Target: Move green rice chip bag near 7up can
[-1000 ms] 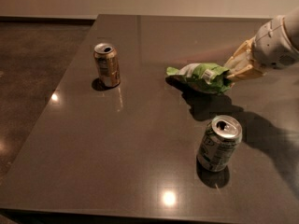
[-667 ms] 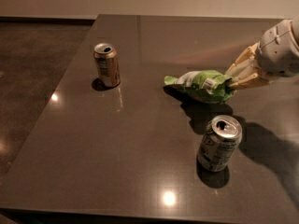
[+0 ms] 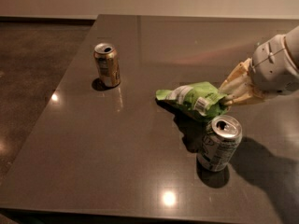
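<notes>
green bag carried closer to the 7up can

nearest the front edge of the dark glossy table (image 3: 107, 167), the 7up can (image 3: 219, 143) stands upright, its silver top open. it stands where it stood a moment ago.

just behind and above it hangs the green rice chip bag (image 3: 192, 99), which has come forward and lower than it was a second earlier, so its near edge now sits close over the can's rim. whether they touch cannot be told. the bag is bright lime green and crinkled, with white patches and a small label. it lies lengthways, its pointed end to the left. its dark shadow falls on the table below, beside the can.

the gripper (image 3: 227, 99) comes in from the right edge on a pale rounded arm, its cream fingers pinched on the bag's right end.

farther back on the left, well apart from both, a gold-brown can (image 3: 107, 65) stands upright, unmoved.
</notes>
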Controlling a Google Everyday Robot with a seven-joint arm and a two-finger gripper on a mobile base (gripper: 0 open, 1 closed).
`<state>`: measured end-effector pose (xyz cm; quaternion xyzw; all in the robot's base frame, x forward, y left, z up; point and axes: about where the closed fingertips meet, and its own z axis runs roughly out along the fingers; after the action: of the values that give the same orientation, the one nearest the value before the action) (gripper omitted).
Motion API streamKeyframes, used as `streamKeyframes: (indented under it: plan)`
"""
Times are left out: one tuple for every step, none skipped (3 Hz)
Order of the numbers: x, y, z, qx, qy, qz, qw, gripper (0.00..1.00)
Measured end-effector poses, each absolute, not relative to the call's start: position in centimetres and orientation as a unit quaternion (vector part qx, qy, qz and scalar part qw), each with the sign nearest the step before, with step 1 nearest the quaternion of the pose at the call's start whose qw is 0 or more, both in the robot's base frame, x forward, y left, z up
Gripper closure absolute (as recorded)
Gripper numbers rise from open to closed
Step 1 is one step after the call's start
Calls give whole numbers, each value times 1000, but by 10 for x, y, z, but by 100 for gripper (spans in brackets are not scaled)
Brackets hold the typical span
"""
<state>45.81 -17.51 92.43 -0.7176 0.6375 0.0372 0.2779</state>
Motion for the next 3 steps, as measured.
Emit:
streamKeyframes:
  plan:
    - [452,-168,921,-723,633,42,275,51]
    - [451,-164,919,-721,633,46,277,28]
    - [450,-162,920,-722,633,45,277,4]
